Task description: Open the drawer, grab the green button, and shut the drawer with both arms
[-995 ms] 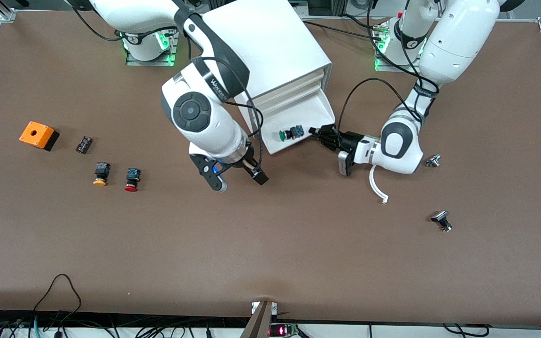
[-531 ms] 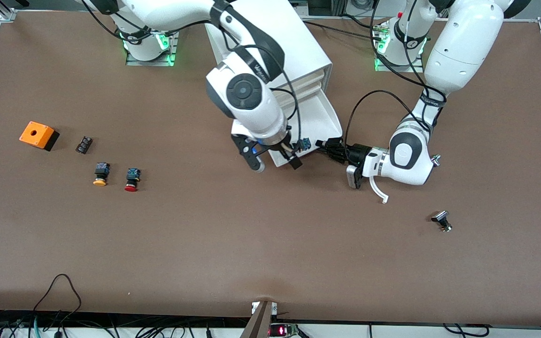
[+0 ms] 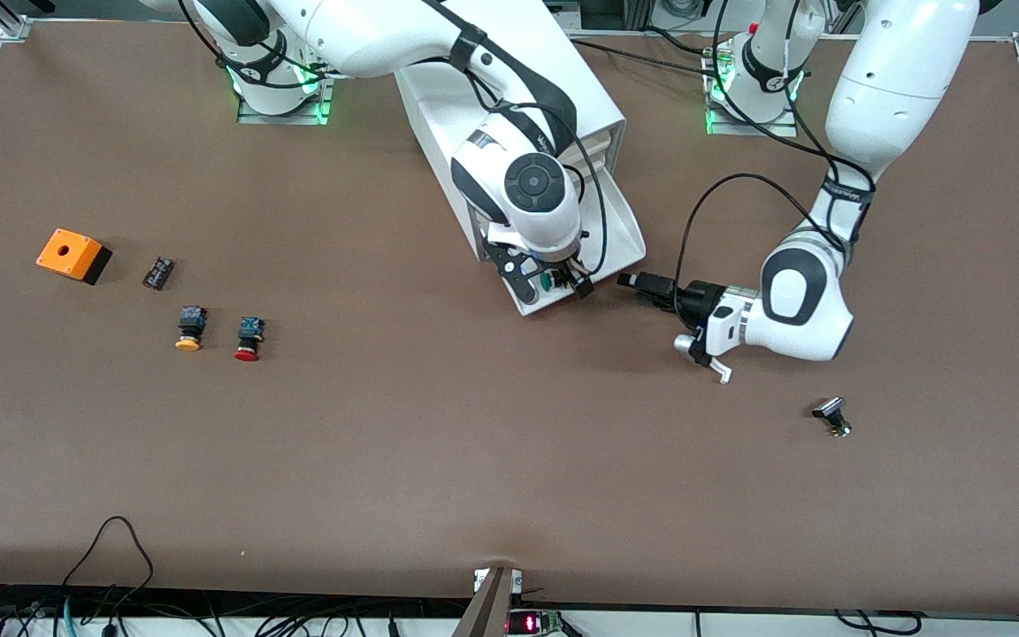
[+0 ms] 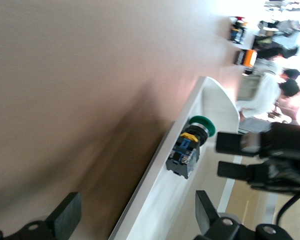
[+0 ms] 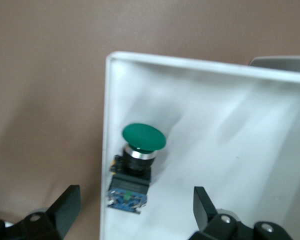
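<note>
One green-capped button (image 5: 136,165) – black-and-blue body – lies in the white drawer (image 3: 620,232) on a brown worktop (image 3: 386,442); right gripper (image 3: 552,283) over it and left gripper (image 3: 642,285) beside the drawer – both jaws wide.

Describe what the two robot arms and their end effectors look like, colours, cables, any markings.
Both arms are glossy white jointed shells with black bands and round dark-grey joint caps. Loose black cables loop along each forearm, and green lights glow at both bases. The right arm's end effector and the left arm's end effector are black, each with two flat rectangular fingers. A black band on the right arm's forearm carries small white lettering, too small to read.
</note>
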Robot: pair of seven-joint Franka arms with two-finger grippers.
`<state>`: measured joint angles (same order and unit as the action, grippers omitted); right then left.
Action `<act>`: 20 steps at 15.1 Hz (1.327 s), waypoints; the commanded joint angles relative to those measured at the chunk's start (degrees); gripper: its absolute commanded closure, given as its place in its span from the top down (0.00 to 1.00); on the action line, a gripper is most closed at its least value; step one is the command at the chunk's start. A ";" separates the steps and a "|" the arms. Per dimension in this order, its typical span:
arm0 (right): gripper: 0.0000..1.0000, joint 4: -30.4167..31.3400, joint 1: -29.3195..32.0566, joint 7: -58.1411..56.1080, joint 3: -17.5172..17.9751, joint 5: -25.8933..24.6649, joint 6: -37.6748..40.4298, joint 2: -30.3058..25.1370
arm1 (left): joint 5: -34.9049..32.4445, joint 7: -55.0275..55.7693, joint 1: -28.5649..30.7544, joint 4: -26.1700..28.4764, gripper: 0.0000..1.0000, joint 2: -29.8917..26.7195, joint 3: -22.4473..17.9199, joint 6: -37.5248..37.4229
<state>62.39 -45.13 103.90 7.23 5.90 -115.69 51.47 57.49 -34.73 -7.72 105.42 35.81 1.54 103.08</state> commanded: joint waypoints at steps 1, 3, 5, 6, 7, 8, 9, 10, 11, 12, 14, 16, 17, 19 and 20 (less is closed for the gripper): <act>0.99 -1.13 -0.93 2.53 -0.64 -0.80 -1.63 1.70 | -7.98 12.71 -0.10 -1.26 1.00 -3.54 -1.19 -1.04; 0.92 -1.13 -0.93 2.71 -0.64 -0.71 -1.99 2.14 | -14.13 21.94 -0.10 -3.72 1.00 -4.52 -1.19 -1.03; 0.62 -1.13 -0.93 2.53 -0.55 -0.71 -1.90 2.23 | -20.81 31.79 -0.28 -6.27 1.00 -5.31 -1.10 -1.12; 0.46 -1.13 -0.93 2.62 -0.55 -0.71 -1.90 2.23 | -23.02 35.84 -0.36 -7.41 1.00 -5.49 -1.02 -1.38; 0.34 -1.13 -0.93 2.62 -0.55 -0.71 -1.99 2.23 | -25.21 39.53 -0.62 -8.03 1.00 -6.18 -1.10 -1.73; 0.21 -1.13 -1.02 2.62 -0.55 -0.71 -1.99 2.23 | -27.76 42.35 -0.63 -8.38 1.00 -6.71 -1.10 -1.82; 0.09 -1.22 -1.10 2.45 -0.55 -0.80 -1.99 2.14 | -30.05 44.56 -0.71 -8.48 1.00 -7.85 -1.10 -1.91; 0.00 -1.48 -1.02 2.27 -0.64 -0.80 -1.82 1.88 | -33.03 46.23 -0.80 -8.48 1.00 -8.38 -1.02 -1.91; 0.00 -1.66 -0.93 2.36 -0.73 -0.80 -1.29 1.62 | -36.10 47.38 -0.98 -8.56 1.00 -9.00 -0.93 -1.83; 0.00 -1.66 -0.76 2.27 -0.81 -0.80 -1.03 1.00 | -39.62 48.78 -1.07 -8.48 1.00 -9.70 -0.84 -1.83; 0.00 -1.75 -0.32 1.74 -1.16 -0.80 -0.06 0.03 | -42.72 53.08 -0.98 -8.13 1.00 -10.76 -0.84 -1.83; 0.00 -2.71 1.61 -0.61 -1.17 -0.71 1.78 -1.02 | -42.81 56.43 -1.07 -8.30 1.00 -10.94 -0.84 -1.83; 0.00 -2.72 2.84 -3.07 -0.90 -0.45 2.66 -1.89 | -42.99 57.49 -1.15 -8.47 1.00 -10.94 -0.67 -1.83; 0.00 -2.72 5.21 -10.43 -0.73 -0.10 5.99 -4.18 | -44.04 58.11 -1.15 -9.35 1.00 -11.20 -0.49 -1.74; 0.00 -2.63 6.53 -14.91 -0.64 0.08 8.09 -4.97 | -44.92 58.29 -1.24 -10.23 1.00 -11.38 -0.23 -1.65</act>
<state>59.55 -41.40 96.34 5.73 5.78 -111.96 49.17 15.39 21.57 -8.46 96.57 25.61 1.02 102.05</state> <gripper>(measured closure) 0.595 0.000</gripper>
